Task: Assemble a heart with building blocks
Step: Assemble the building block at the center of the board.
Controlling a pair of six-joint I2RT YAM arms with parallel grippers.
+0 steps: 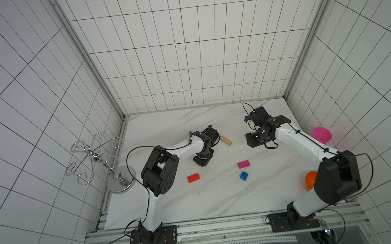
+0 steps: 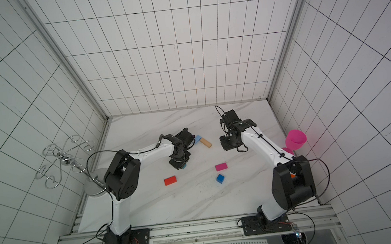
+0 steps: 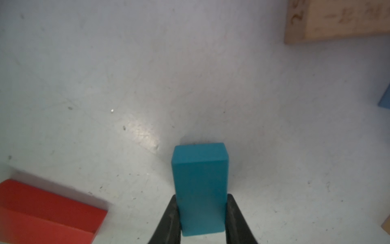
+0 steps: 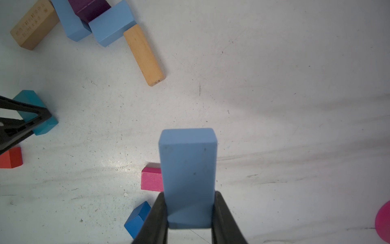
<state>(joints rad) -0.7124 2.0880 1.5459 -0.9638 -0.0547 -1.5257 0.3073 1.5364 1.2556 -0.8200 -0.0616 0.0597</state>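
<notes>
My left gripper is shut on a teal block that stands low over the table, with a red block beside it. My right gripper is shut on a light blue block, held above the table. In the right wrist view a purple wedge sits between two light blue blocks, and a tan block runs outward from each side. The pink block and blue cube lie loose. In a top view the red block lies near the left gripper.
A pink goblet and an orange bowl stand along the right wall, behind the right arm. A chrome wire rack stands at the table's left edge. Tiled walls close in the marble table on three sides.
</notes>
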